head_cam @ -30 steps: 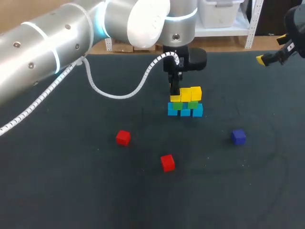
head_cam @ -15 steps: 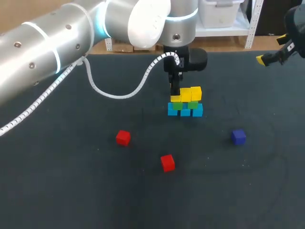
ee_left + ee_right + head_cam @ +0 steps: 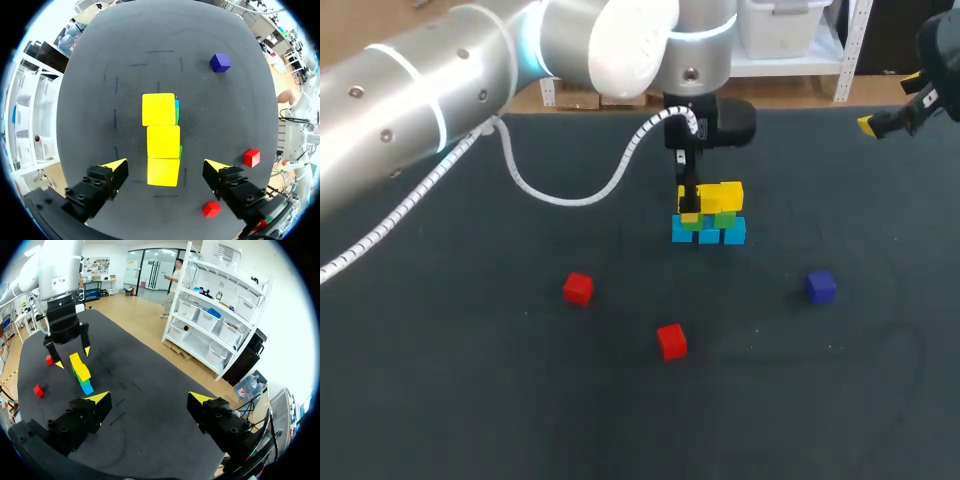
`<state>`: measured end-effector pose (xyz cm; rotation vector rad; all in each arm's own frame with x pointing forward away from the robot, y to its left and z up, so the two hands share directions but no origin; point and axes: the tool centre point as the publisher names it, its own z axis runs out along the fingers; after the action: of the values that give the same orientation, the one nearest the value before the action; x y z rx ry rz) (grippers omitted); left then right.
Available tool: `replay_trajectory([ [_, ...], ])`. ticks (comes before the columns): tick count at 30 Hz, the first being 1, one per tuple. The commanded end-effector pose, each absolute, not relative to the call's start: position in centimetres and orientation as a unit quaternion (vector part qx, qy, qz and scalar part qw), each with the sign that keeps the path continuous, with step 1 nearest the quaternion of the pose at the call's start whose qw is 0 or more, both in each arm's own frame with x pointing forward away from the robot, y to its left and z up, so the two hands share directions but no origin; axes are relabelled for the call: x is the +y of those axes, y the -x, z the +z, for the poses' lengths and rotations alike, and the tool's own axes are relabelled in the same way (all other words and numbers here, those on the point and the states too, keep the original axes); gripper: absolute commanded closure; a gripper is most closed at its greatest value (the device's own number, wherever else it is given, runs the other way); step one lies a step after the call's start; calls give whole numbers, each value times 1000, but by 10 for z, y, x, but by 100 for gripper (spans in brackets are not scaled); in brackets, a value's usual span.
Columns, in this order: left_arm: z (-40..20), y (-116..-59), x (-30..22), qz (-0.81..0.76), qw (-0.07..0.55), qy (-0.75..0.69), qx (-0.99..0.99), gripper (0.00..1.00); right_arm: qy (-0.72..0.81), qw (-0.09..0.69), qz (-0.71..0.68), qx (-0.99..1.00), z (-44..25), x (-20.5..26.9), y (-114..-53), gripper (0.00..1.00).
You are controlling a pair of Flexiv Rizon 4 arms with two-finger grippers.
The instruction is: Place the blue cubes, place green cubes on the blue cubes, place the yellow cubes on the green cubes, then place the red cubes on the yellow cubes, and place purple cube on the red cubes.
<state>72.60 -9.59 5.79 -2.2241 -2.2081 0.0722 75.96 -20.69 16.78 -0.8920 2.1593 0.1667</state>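
Note:
A stack stands mid-table: blue cubes (image 3: 734, 233) at the bottom, green cubes (image 3: 724, 219) on them, yellow cubes (image 3: 721, 195) on top. My left gripper (image 3: 693, 206) hangs right over the stack. From the left wrist, the yellow cubes (image 3: 163, 141) form a row, and the nearest one lies between the open fingers of the left gripper (image 3: 165, 168), untouched. Two red cubes (image 3: 578, 288) (image 3: 671, 341) and a purple cube (image 3: 820, 286) lie loose in front of the stack. My right gripper (image 3: 880, 124) is open and empty, raised at the far right; its own view shows the stack (image 3: 80, 371) far ahead.
The dark table (image 3: 470, 400) carries nothing else besides the cubes. The left arm's white cable (image 3: 560, 195) hangs over the table's far left part. From the left wrist, the purple cube (image 3: 220, 62) lies beyond the stack and the red cubes (image 3: 252, 157) (image 3: 211, 209) beside the gripper.
My left gripper has opened and let go of the yellow cube, which now rests on the stack. The right arm and the loose cubes have not moved.

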Motion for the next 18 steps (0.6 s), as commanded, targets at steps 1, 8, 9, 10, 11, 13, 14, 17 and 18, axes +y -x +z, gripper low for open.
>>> replay_trajectory([
  [1,64,-726,-92,24,1,707,-707,0,340,397,43,852,168,-205,-756,0],
  [8,82,-721,-79,21,-20,687,-726,0,340,397,43,852,168,-205,-756,0],
  [9,84,-720,-77,19,-22,683,-730,0,340,397,43,852,168,-205,-756,0],
  [10,86,-719,-74,16,-23,682,-731,0,340,397,43,852,168,-205,-756,0],
  [11,87,-718,-72,16,-22,681,-731,0,340,397,43,852,168,-205,-756,0],
  [13,88,-715,-67,16,-20,680,-733,0,340,397,43,852,168,-205,-756,0],
  [14,88,-713,-64,24,-19,682,-731,0,340,397,43,852,168,-205,-756,0],
  [17,88,-707,-54,10,-12,683,-730,0,340,397,43,852,168,-205,-756,0],
  [18,89,-704,-49,8,-11,684,-729,0,340,397,43,852,168,-205,-756,0],
])
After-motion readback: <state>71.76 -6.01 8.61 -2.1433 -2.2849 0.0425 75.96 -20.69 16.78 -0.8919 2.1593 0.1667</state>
